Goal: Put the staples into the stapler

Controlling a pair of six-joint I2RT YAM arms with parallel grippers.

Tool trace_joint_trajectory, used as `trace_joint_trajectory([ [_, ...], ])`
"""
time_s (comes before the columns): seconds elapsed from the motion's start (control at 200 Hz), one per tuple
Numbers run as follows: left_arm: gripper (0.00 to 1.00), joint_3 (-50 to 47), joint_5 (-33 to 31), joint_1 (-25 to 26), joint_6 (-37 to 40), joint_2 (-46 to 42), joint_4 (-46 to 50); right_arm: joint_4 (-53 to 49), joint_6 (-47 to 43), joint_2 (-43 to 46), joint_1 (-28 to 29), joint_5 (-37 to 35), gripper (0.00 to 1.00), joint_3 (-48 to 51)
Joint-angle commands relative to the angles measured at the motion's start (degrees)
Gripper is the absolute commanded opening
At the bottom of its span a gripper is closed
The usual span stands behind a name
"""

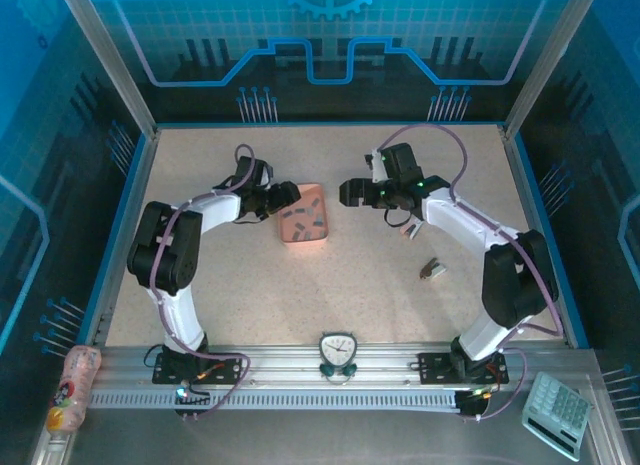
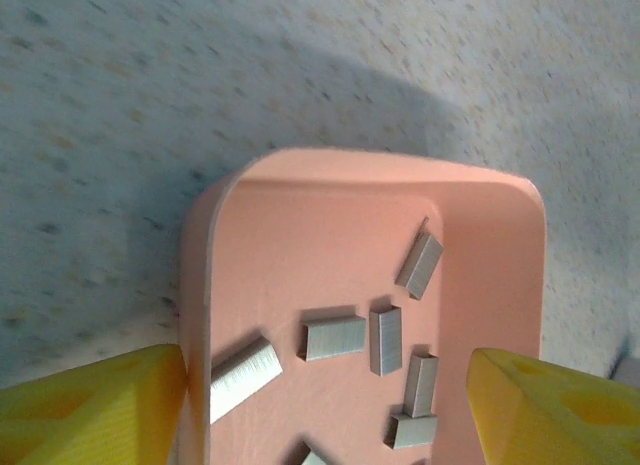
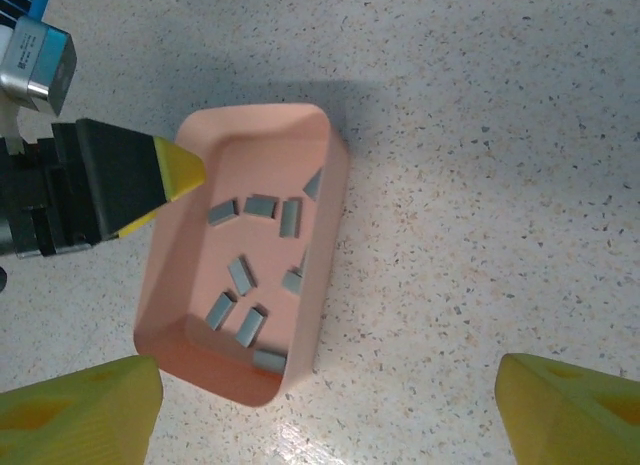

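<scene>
Left claw [image 2: 328, 397] spread at tray [image 2: 350, 167], staples [image 2: 335, 337] inside

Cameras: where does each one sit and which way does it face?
Top external: above and behind the arms, looking down on the table; both arms show.
Left wrist: close above the tray, looking down; own yellow fingers.
Right wrist: higher above the tray, looking down; own fingers, left arm's finger.
Shared: tray and staples.

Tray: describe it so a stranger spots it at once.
On the speckled table, look between the left gripper and the right gripper. The salmon-pink tray sits there; unlike the small loose items farther right, it holds short grey staples.
</scene>
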State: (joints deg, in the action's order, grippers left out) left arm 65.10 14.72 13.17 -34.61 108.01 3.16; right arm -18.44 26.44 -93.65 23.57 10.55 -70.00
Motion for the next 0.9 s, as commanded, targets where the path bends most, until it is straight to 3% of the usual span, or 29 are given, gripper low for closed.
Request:
trace_joint_trajectory([
  [0.0, 0.75, 0.6, 2.9, 2.0, -1.0, 0.2, 0.0, -5.1, 0.9, 2.0, -0.8, -1.1, 0.87, 0.3],
  [0.325, 0.76, -5.6, 3.2, 4.3, -3.5, -7.6, 0.1, -23.9, -0.6, 7.1, -6.0, -7.9, 0.81, -0.7],
  [0.6, 0.78, -7.8, -5.1, 4.2, 0.2, -16.8, 8.2, -37.1, -1.5, 9.7, -14.8, -12.1, 0.76, 3.3],
  [0.895, 0.78, -9.1, -7.1, 4.2, 1.8, -19.6, 9.6, -32.9, -0.7, 2.9, -16.3, -10.3, 0.7, 3.2],
])
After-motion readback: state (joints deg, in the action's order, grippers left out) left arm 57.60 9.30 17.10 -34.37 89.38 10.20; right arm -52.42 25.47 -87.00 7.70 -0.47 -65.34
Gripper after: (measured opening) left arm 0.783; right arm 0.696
